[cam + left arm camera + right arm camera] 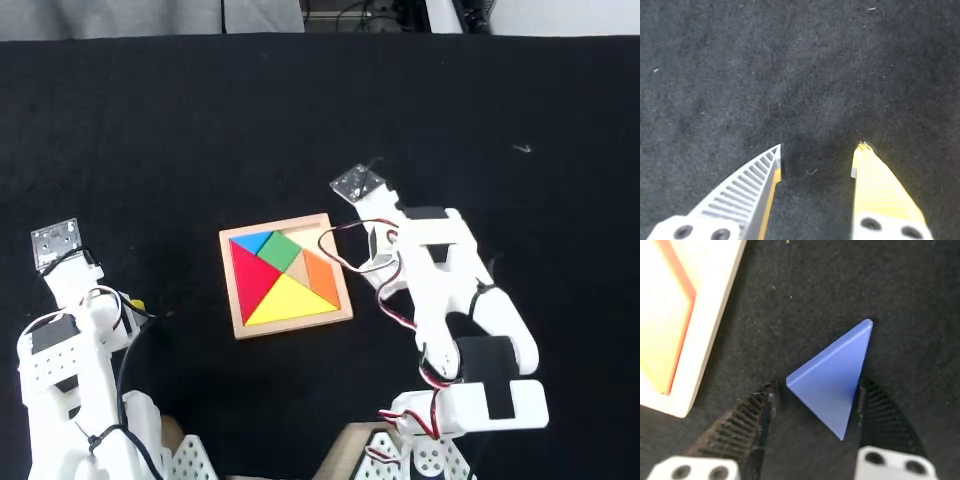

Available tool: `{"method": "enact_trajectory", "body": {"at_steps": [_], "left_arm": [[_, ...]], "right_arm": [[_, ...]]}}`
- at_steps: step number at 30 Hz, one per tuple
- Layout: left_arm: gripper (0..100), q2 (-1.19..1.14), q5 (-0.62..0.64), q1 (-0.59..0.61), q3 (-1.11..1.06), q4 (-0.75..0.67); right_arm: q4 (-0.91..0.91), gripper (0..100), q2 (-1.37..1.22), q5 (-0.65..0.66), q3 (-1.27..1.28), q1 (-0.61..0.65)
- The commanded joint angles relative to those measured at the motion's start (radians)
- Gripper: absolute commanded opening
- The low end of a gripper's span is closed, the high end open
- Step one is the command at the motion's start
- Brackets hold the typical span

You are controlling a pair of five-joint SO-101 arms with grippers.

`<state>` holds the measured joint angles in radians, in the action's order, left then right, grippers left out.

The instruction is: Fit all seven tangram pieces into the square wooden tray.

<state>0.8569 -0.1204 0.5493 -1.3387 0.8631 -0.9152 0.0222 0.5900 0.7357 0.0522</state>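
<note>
We see our right fingers (747,425) spread around the flat blue triangle piece (832,382), lying on the black tabletop (840,280) just beside the square wooden tray (707,320); our left fingers (880,185) gape above the tabletop.

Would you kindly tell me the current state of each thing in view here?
Wooden tray, partly filled, with a bare gap at its back right corner.
Left gripper, open over bare cloth.
Right gripper, open.
Loose blue triangle, flat on the cloth outside the tray, between the right gripper's fingers.
</note>
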Motion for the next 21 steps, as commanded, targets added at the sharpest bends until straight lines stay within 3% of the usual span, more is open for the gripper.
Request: {"method": "enact_trajectory", "body": {"at_steps": [1,12,21], "left_arm": [[23,0.018,-0.012,0.002,0.005,-0.014],[23,0.018,-0.012,0.002,0.005,-0.014],[23,0.018,-0.014,0.002,0.005,-0.012]], "right_arm": [[0.040,24.0,0.002,0.009,-0.041,0.015],[-0.086,21.7,0.180,0.005,-0.042,0.071],[-0.091,21.4,0.077,0.005,-0.085,0.083]]}}
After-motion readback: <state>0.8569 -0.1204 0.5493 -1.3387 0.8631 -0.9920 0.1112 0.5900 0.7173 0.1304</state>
